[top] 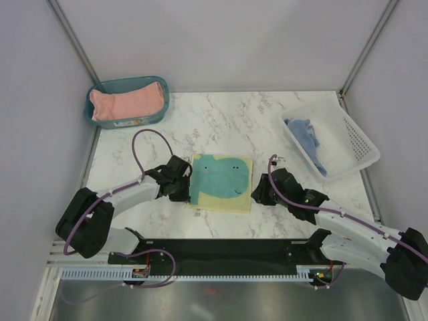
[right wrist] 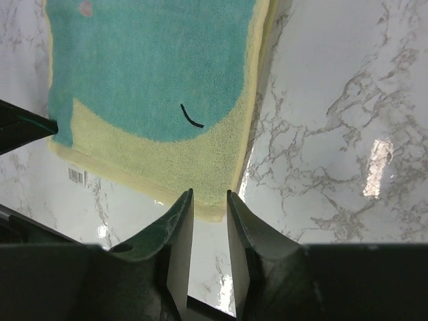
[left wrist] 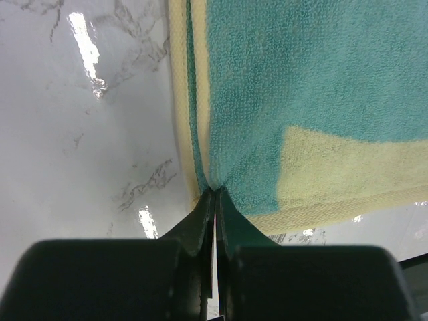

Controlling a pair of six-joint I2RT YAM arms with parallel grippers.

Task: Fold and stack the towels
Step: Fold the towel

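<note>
Starting at far left, I see the salmon-pink terry towel [top: 127, 101] bunched in the teal plastic bin [top: 107, 122]. My left gripper [left wrist: 214, 195] is clamped shut on the left edge of the folded pale yellow whale-print towel [top: 221, 182], which lies flat mid-table. My right gripper [right wrist: 208, 200] sits at its near right corner, fingers narrowly parted, gripping nothing. The crumpled light blue towel [top: 309, 137] lies in the white perforated basket [top: 354, 140]. All look soft, light and floppy, so I'd take corners and doubled edges.
</note>
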